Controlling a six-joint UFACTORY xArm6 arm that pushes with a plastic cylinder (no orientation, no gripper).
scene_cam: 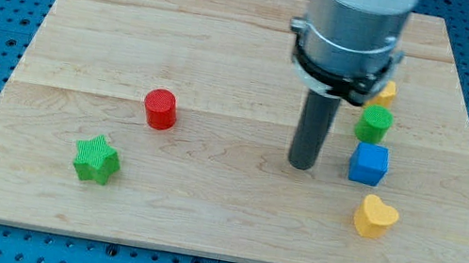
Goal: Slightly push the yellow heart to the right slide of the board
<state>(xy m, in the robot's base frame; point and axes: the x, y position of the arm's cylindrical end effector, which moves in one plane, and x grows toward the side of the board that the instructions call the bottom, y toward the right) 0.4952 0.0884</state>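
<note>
With nothing held, the rod's tip (302, 167) rested just left of the blue cube (368, 164), while the yellow heart (375, 216) lay near the board's (228, 54) bottom-right corner, so a careless rightward sweep risked shoving the cube instead.

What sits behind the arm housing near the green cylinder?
A yellow block peeks out beside the arm housing, just above the green cylinder. Its shape is mostly covered.
</note>
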